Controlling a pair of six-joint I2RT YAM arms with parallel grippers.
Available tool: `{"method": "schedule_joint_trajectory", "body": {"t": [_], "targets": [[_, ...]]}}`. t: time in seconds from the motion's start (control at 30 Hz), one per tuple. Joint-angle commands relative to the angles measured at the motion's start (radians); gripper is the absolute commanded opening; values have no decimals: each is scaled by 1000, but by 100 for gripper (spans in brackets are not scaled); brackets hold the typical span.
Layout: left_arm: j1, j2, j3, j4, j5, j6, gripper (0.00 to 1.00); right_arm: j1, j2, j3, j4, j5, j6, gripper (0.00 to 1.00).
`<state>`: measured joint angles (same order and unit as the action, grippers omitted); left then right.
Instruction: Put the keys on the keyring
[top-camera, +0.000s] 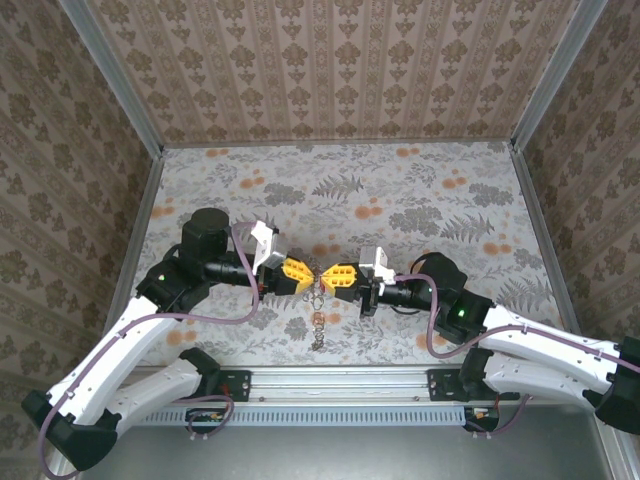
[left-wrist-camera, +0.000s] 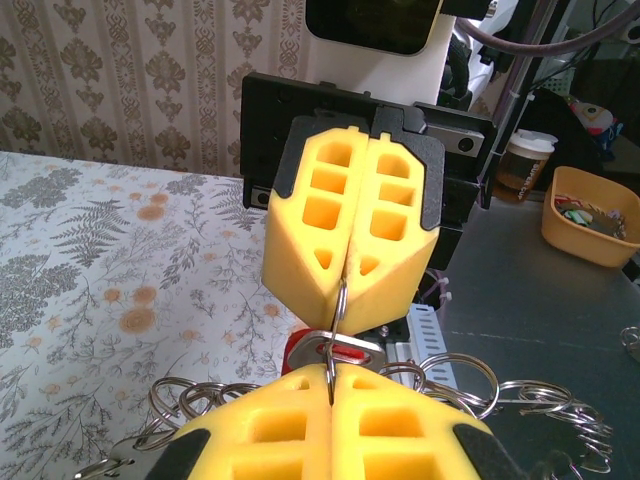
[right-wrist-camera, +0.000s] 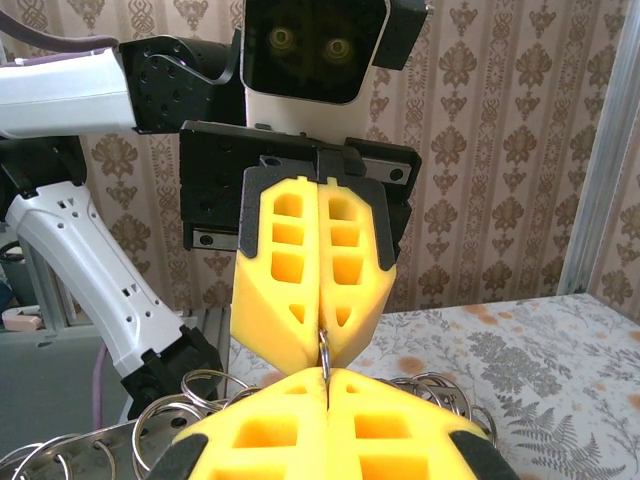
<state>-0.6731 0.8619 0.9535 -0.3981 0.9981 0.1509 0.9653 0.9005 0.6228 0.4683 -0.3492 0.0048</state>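
Over the floral tabletop (top-camera: 420, 200), mid-frame, your left gripper (top-camera: 300, 274) and right gripper (top-camera: 336, 277) meet nose to nose — both clamped on the thin keyring (left-wrist-camera: 340, 305), red key (left-wrist-camera: 297, 352) just beneath — so you should twist gently, lest the wire slip.

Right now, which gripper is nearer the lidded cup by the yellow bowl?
Right. The cup stands beyond the right gripper; the left gripper is farther back, both pinching one metal ring.
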Motion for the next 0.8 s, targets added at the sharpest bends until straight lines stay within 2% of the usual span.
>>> {"method": "schedule_joint_trajectory", "body": {"t": [0.0,0.77], "targets": [[-2,-26,16,65,46,13,0,-8,20,7,-18,-20,18,0],[-1,-43,0,110,33,-17,0,-11,43,9,-16,-56,14,0]]}}
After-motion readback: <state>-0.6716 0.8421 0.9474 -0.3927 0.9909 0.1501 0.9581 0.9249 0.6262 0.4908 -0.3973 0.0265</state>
